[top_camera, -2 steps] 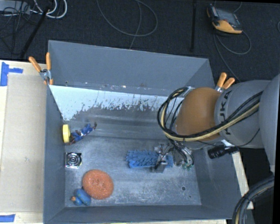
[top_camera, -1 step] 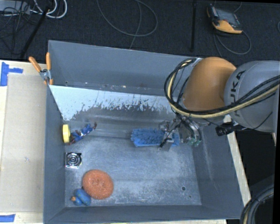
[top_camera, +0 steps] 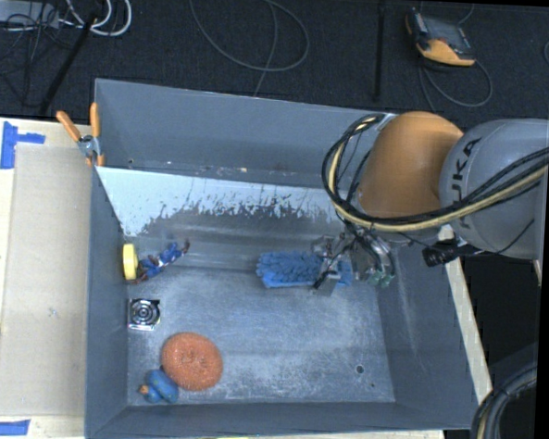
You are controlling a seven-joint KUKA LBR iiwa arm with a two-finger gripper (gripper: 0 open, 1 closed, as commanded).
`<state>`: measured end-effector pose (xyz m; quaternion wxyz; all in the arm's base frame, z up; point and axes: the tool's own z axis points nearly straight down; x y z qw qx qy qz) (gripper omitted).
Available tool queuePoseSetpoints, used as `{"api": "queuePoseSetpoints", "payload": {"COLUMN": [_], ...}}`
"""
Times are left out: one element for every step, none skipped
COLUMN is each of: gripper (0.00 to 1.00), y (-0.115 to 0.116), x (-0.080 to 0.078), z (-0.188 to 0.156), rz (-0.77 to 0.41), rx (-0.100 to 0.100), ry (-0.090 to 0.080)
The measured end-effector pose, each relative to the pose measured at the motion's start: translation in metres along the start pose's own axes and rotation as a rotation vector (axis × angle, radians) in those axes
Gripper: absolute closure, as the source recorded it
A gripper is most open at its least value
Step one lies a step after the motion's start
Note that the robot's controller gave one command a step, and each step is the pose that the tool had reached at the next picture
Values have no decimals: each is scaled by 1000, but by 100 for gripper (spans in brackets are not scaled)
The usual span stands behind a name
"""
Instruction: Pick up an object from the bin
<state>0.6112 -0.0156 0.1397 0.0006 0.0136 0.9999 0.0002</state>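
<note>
- Blue bumpy thing (top_camera: 285, 268) lay near the back wall of the bin (top_camera: 260, 157), a bit right of the middle.
- The gripper (top_camera: 332, 271) was at its right end. I could not tell if it was open or closed.
- Well apart, on the left, were a yellow and blue toy (top_camera: 131, 262), a small silver thing (top_camera: 143, 314), a round orange pad (top_camera: 192, 360) and a little blue lump (top_camera: 157, 389).

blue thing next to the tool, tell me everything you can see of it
The blue thing is a roughly oblong piece with a ragged outline; it looks soft or bristly, like cloth or a brush head, though that is unsure. It lies flat on the floor of the bin, near the back wall, right of the middle, its length running left to right. The tool is down at its right end, overlapping it. No other loose thing touches it.
</note>
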Motion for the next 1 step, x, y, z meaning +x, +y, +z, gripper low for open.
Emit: {"api": "queuePoseSetpoints", "payload": {"gripper": [100], "y": [24], "x": [-6], "z": [-124], "rz": [46], "rx": [0], "ry": [-1]}}
